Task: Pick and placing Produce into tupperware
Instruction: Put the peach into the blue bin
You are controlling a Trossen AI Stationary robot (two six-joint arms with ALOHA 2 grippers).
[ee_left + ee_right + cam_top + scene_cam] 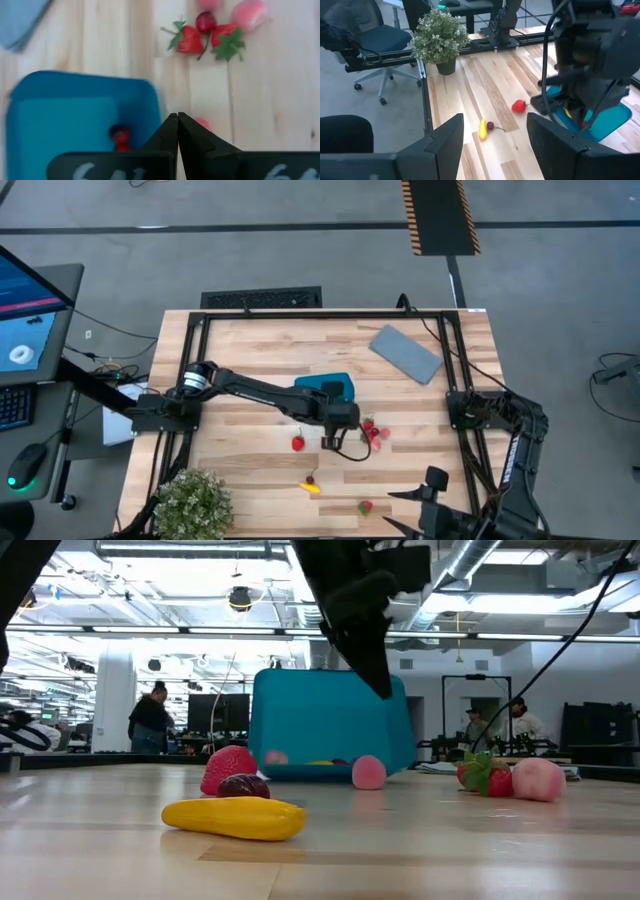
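Table [250, 350]: yellow piece [235, 818] flat, lengthwise sideways.

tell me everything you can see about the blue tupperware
The tupperware is a small teal plastic tub with rounded corners and shallow walls, open, no lid on it. It is tipped up on the wooden table, near the middle. A few small pieces lie inside, one dark red. The left gripper, shut on its rim, holds it up.

Your left pincer [177, 120] shows its dark fingers pressed together over the pale wooden desk [260, 95], on the rim of the teal plastic tupperware [80, 115] holding one small red piece [119, 137]. Red strawberries [190, 40] and a pink fruit [248, 14] lie beyond.
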